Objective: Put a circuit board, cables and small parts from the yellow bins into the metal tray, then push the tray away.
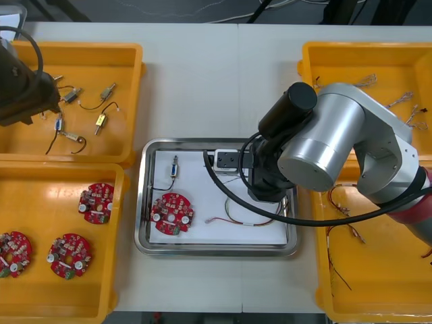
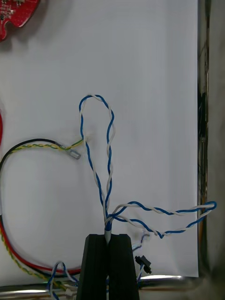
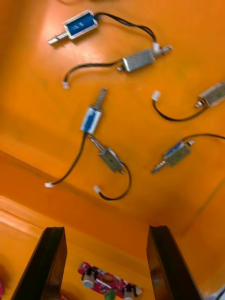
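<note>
1. While the right claw [image 2: 108, 236] pinches the twisted blue and white cable [image 2: 108, 140], lying inside the metal tray [image 1: 142, 202], a sticking release could perhaps drag it out.
2. Over a yellow bin [image 3: 37, 117], the left claw [image 3: 105, 228] stands apart.

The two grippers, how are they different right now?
The left gripper is open; the right gripper is shut on the blue and white cable. The left gripper hangs above small metal parts in a yellow bin; the right gripper is over the metal tray. Both have black fingers.
</note>
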{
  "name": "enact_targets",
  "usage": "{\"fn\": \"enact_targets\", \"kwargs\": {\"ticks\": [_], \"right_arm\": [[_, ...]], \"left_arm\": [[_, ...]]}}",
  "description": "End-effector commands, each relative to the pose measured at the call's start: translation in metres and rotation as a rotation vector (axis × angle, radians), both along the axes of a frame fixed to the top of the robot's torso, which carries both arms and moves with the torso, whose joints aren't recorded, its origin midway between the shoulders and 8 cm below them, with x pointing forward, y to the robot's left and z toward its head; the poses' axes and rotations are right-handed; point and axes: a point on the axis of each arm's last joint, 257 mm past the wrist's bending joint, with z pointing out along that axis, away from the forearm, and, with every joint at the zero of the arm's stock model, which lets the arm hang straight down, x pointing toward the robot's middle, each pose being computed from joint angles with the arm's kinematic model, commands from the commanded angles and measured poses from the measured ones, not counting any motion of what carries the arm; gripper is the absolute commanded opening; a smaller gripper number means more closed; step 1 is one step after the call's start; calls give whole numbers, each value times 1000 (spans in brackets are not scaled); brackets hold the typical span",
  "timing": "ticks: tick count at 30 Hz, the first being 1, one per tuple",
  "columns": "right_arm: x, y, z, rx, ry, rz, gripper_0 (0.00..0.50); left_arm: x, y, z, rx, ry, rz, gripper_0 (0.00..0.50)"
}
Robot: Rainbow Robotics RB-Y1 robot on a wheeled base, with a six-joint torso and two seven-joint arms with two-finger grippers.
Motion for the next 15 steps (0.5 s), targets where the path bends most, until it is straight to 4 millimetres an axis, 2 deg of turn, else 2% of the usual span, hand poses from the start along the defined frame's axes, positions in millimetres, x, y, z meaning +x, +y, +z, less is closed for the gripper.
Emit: {"fn": "enact_targets", "kwargs": {"ticks": [1,5,8,15], "right_arm": [[13,15,5,-22,-49,68,0],[21,17,0,-20,-59,78,0],[28,15,-5,-25,-65,83,0],[35,17,-16,-16,-81,100,0]], "left_arm": [[1,52,32,16,-52,84,500],[6,68,35,-4,-71,146,500],[12,73,34,-37,-99,212,500],[24,61,20,-108,-115,295,500]]}}
